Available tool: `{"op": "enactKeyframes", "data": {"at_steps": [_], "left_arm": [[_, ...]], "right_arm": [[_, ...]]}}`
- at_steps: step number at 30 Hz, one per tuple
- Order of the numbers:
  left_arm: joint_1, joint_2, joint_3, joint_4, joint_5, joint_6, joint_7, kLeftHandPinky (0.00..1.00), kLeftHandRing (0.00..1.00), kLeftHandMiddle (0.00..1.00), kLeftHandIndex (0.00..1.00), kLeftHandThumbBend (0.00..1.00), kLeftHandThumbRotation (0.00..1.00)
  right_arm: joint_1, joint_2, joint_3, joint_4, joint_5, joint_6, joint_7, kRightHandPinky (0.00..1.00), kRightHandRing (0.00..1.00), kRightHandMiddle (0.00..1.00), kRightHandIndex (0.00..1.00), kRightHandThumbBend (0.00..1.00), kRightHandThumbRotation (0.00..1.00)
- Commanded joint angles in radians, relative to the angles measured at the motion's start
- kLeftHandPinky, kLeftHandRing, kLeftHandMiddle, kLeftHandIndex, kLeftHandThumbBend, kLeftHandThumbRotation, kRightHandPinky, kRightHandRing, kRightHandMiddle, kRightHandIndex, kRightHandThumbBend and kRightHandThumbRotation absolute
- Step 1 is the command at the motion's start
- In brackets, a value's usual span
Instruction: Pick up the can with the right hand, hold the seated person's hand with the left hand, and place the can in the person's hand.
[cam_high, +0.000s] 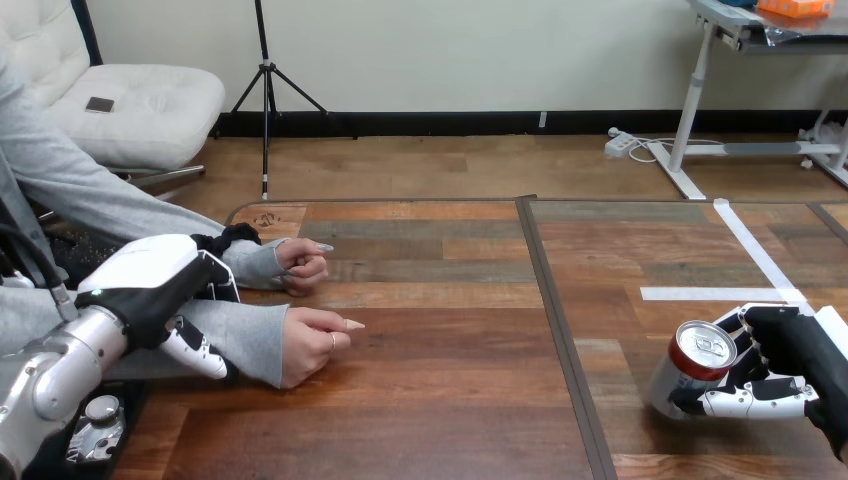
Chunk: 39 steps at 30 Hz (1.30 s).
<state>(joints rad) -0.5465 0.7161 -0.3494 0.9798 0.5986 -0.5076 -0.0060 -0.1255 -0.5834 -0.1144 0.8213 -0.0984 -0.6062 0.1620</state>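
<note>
Silver with a red band, the can (690, 365) sat tilted at the near right of the wooden table (450, 400), and the right hand (790, 370) had its fingers curled round it. A steady hold, by the look of it! The left hand (150, 280) lay over the person's grey sleeve, its grip impossible to judge. Next up: keep the can still while the left hand moves at the forearm behind the person's nearer hand (315, 345), which rested palm down.

Left hand (150, 285) white-shelled, black; left forearm (55, 365) silver.

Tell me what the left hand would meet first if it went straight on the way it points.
Probably the person's near forearm, right below the left hand; whether they already touch is unclear.
</note>
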Motion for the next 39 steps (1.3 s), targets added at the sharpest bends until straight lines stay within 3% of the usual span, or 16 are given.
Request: {"op": "enactKeyframes", "data": {"at_steps": [1,11,14,21,30,39], "left_arm": [[-0.031,0.031,0.045,-0.06,-0.029,-0.005,0.01,0.24,0.3,0.38,0.47,0.83,0.0],[-0.025,0.042,0.075,-0.102,-0.059,-0.004,-0.013,0.2,0.25,0.33,0.46,0.85,0.0],[-0.022,0.046,0.091,-0.129,-0.084,0.012,-0.041,0.2,0.25,0.33,0.46,0.84,0.0],[-0.004,0.055,0.123,-0.199,-0.113,0.03,-0.065,0.18,0.24,0.31,0.47,0.84,0.0],[0.014,0.061,0.163,-0.297,-0.137,0.05,-0.101,0.18,0.23,0.31,0.46,0.84,0.0],[0.028,0.048,0.197,-0.382,-0.158,0.079,-0.135,0.21,0.27,0.34,0.45,0.84,0.0]], "right_arm": [[-0.054,-0.007,-0.014,-0.028,0.006,-0.032,-0.015,0.26,0.31,0.37,0.43,0.8,0.0],[-0.051,-0.007,-0.012,-0.04,0.0,-0.028,-0.019,0.27,0.31,0.37,0.43,0.81,0.0],[-0.051,-0.007,-0.011,-0.042,-0.003,-0.02,-0.022,0.27,0.31,0.37,0.43,0.8,0.0],[-0.048,0.0,-0.017,-0.069,0.011,0.036,-0.012,0.28,0.32,0.38,0.43,0.8,0.0],[-0.058,0.0,-0.009,-0.046,-0.023,-0.017,-0.048,0.23,0.28,0.35,0.43,0.81,0.0],[-0.068,0.006,-0.008,-0.031,-0.027,-0.024,-0.059,0.2,0.25,0.33,0.43,0.81,0.0]]}}
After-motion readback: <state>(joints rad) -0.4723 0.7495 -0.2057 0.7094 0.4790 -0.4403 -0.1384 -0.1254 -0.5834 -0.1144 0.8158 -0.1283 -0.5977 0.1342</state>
